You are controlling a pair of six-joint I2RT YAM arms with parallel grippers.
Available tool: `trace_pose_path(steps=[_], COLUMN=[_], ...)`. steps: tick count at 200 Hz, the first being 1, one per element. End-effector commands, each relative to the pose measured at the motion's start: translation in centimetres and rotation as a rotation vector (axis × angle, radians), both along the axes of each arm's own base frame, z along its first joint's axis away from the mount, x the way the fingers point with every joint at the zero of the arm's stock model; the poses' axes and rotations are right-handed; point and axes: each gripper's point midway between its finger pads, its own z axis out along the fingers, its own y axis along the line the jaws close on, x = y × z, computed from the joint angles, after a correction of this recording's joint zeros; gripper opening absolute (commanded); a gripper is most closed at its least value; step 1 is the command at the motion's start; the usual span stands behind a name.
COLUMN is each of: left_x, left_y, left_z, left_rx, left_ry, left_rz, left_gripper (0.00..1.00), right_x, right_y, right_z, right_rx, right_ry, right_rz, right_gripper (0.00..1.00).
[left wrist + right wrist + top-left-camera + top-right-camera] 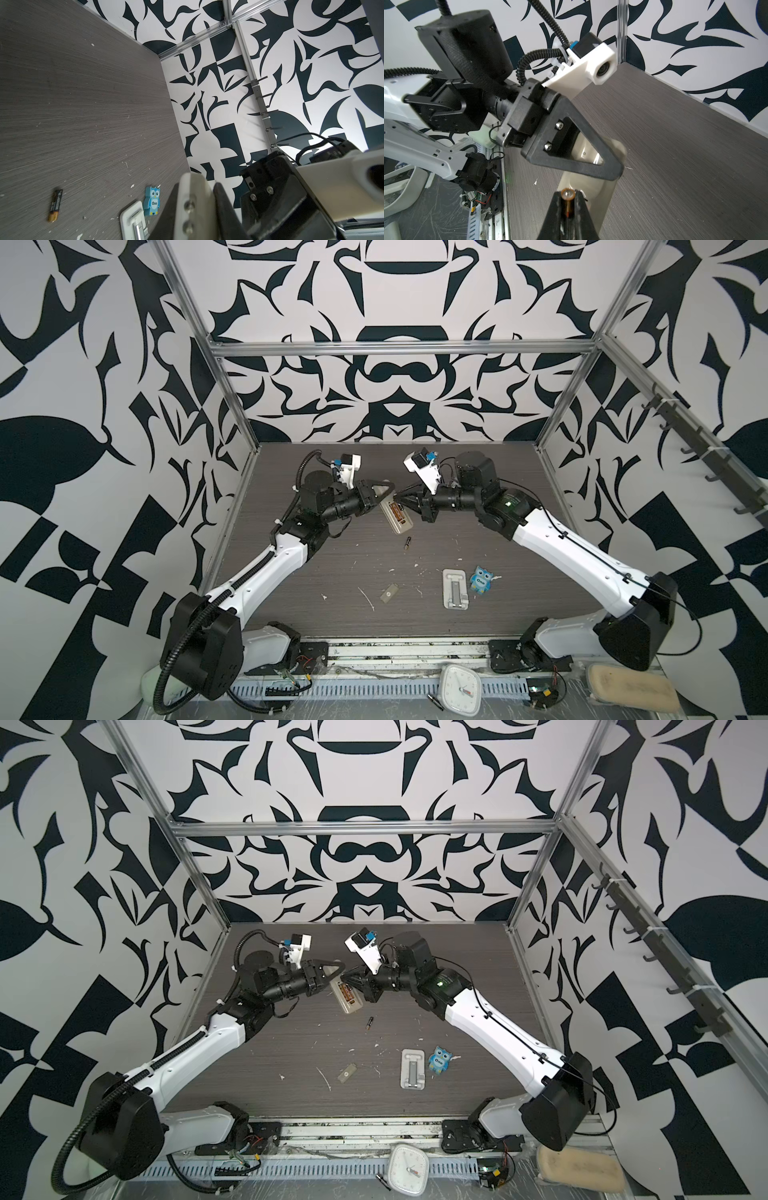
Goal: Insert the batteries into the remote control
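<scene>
Remote control (397,520) clamped in left hand (390,492), right hand (399,500) pinching battery (568,195), both outstretched, nearly touching

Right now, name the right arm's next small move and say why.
Probably ease the right tool down to seat its pinched battery in the remote control's open bay, which the left tool steadies; another battery lies on the table.
</scene>
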Motion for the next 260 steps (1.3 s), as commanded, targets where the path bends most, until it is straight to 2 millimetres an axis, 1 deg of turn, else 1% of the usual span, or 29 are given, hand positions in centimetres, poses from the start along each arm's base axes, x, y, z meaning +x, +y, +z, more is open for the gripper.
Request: trace_pose_path(steps=[1,47,140,217,238,260], left_x=[-0.2,-0.2,0.1,0.2,0.3,0.3], left_y=[-0.2,-0.1,0.0,0.3,0.5,0.5], left_z=[2.5,2.7,2.9,3.2,3.2,3.3], left_rx=[-0.043,-0.047,-0.057,-0.062,-0.06,-0.061], left_ry=[-0.056,-0.055,-0.055,-0.062,-0.064,-0.068], left_rz=[-0.01,-0.003,0.013,0.039,0.047,0.05], left_gripper=[0.0,0.0,0.0,0.0,0.0,0.0], right_x=[-0.1,0.0,0.8,1.2,1.4,1.6], right_y=[0.1,0.3,-0.1,-1.4,-1.9,-2.3], right_z=[1.7,1.0,-1.6,-4.4,-5.6,-6.2], right_rx=[0.025,-0.002,-0.097,-0.218,-0.271,-0.295], right_ry=[-0.073,-0.091,-0.127,-0.142,-0.141,-0.143], right_rz=[0.003,-0.005,-0.057,-0.115,-0.134,-0.156], right_gripper=[0.0,0.0,0.0,0.0,0.0,0.0])
